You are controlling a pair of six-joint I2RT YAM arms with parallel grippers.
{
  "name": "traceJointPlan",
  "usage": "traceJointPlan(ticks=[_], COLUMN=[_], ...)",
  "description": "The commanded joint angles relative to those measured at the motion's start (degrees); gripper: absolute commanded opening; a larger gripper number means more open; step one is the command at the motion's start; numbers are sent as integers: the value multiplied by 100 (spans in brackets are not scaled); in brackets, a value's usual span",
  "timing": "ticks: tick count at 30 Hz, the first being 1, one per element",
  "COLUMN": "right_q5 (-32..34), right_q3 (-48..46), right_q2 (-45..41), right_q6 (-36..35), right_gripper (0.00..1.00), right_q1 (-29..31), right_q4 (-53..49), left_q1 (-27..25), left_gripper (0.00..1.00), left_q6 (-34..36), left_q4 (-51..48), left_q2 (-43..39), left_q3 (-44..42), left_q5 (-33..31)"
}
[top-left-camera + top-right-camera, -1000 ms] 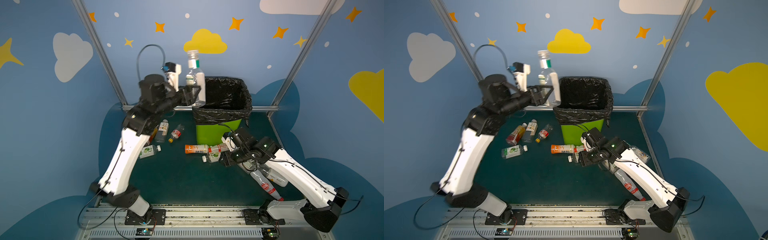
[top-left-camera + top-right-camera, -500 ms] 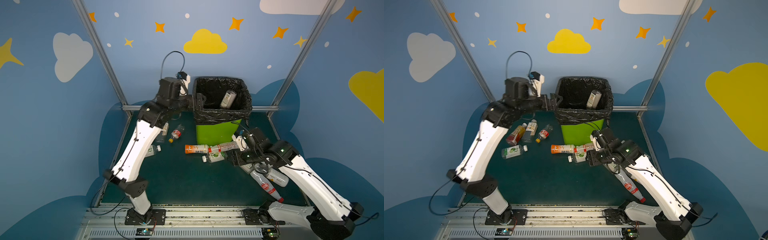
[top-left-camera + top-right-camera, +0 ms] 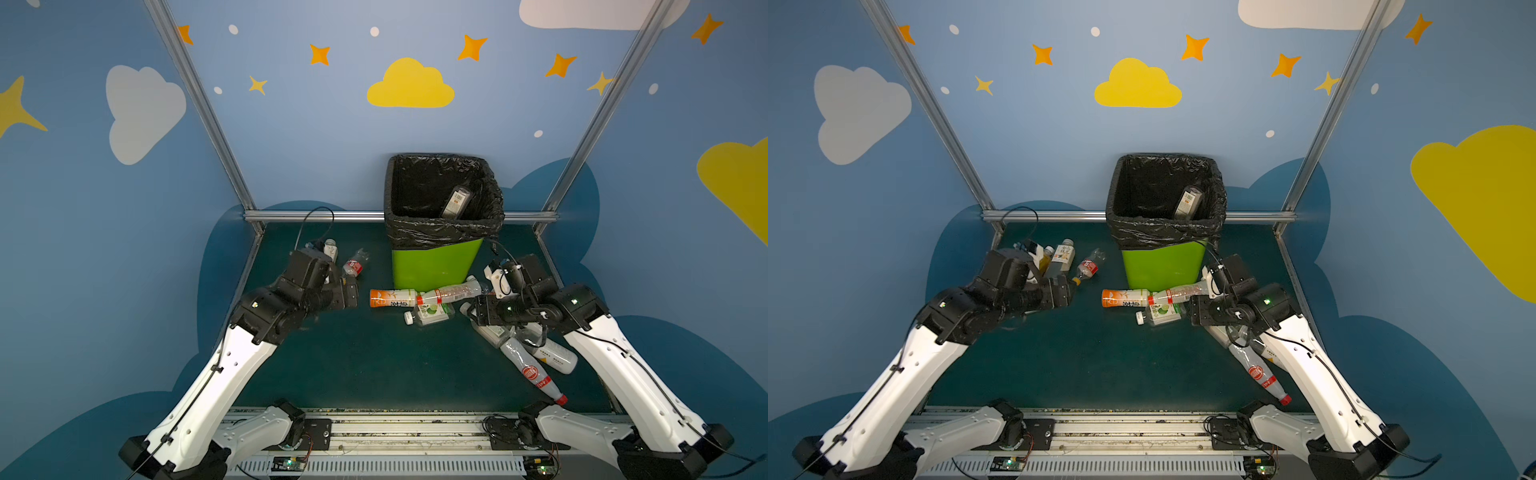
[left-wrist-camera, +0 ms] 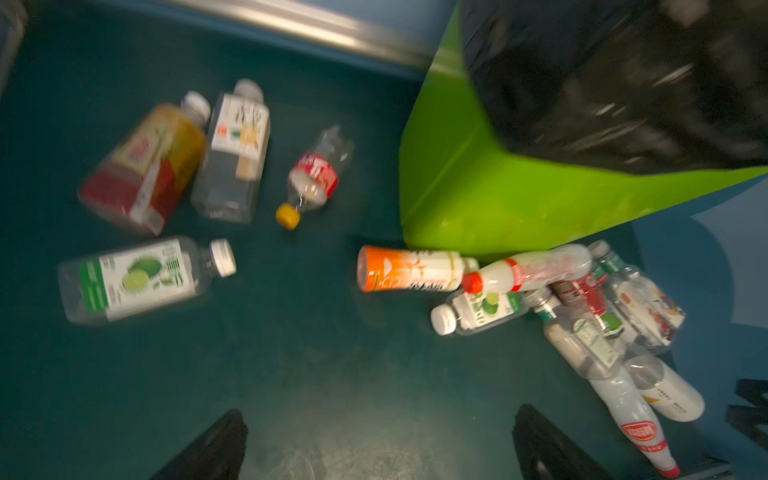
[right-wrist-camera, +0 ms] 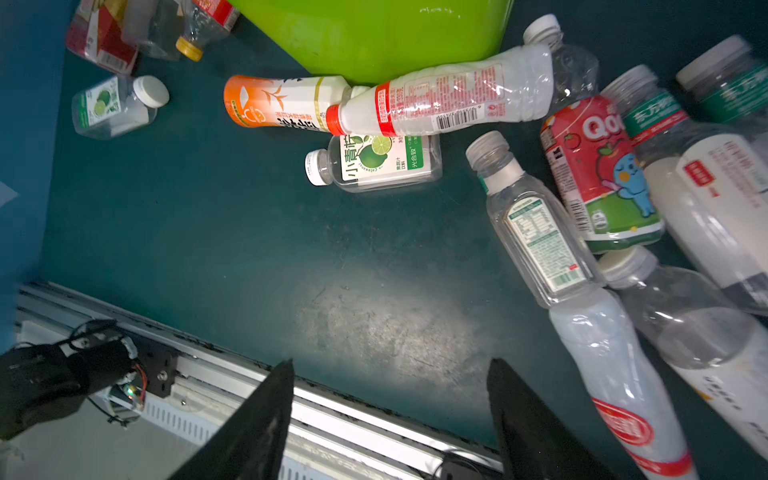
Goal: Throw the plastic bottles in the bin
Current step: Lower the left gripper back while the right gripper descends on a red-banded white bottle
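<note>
Two white and black robot arms work over a dark green mat [image 3: 374, 365] in a blue booth painted with clouds and stars. The left arm [image 3: 232, 365], stretched up to the bin's rim half a second ago, has swung down and now sits low over the left of the mat. The right arm [image 3: 615, 365] has barely moved and is low by the bin's right front corner.

The lime-green bin [image 3: 432, 266] stands upright at the back middle of the mat, with a crinkled black bag [image 3: 440, 235] folded over its rim. Inside, one clear bottle [image 3: 456, 202] leans against the bag's right side. A second ago the left gripper held a bottle up beside the rim.

The left gripper [image 4: 376, 449] is spread wide and empty over bare mat. The right gripper [image 5: 395, 424] has its jaws parted, with nothing between them, just beside a heap of bottles [image 3: 536, 361] to the right of the bin.

Other bottles lie on the mat. An orange bottle [image 3: 392, 298], a white bottle with a red cap [image 3: 449, 293] and a lime-label bottle [image 3: 430, 312] touch one another at the bin's front. To the left of the bin lie two flat bottles [image 4: 235, 158] side by side, a second lime-label one [image 4: 133, 276] and a small bottle with a yellow cap [image 4: 313, 178]
</note>
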Motion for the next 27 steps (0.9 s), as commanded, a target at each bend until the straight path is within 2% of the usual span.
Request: traceJointPlan(ticks=[1, 3, 6, 13, 27], right_q5=[-217, -650, -865, -1407, -635], right_q3=[-676, -1195, -1713, -2377, -2957], right_q2=[-312, -554, -662, -385, 305], right_q6=[815, 1314, 1756, 2462, 3439], right_gripper=[76, 75, 70, 69, 70], right_q1=[-297, -529, -807, -1222, -1388], right_q4=[797, 1462, 2106, 3235, 4809], left_q1=[-6, -32, -91, -120, -117], left_gripper=[100, 100, 100, 100, 100], left_q6=[-968, -1217, -1334, -1080, -834], left_q4=[252, 495, 593, 352, 444], left_q2=[-734, -975, -1164, -1198, -1001], left_q3=[-807, -1389, -1875, -1882, -1700], left_q5=[352, 521, 548, 445, 700])
